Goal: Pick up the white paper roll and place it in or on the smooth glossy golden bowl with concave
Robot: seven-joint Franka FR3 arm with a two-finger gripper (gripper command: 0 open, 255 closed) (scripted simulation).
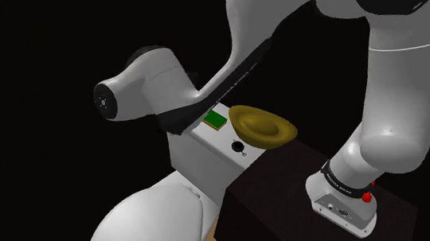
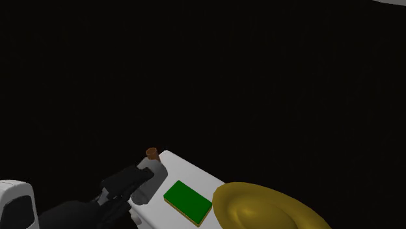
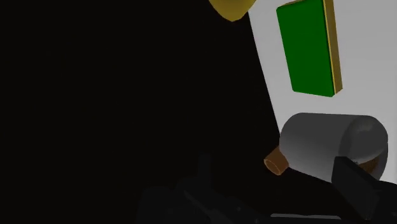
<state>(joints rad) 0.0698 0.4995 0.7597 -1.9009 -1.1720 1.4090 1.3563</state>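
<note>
Paper roll (image 3: 321, 141): grey cylinder, brown core (image 3: 276, 163).

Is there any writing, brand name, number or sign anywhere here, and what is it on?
No text can be read.
On the dark band at the arm's foot: faint pale lettering, too small to read.
On the white top: a small black round mark, no letters.
On the green block, golden bowl, paper roll: no markings seen.

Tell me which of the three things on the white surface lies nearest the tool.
The grey-white paper roll with the brown core: the tool is right at it, while the green block and golden bowl lie farther off.
</note>
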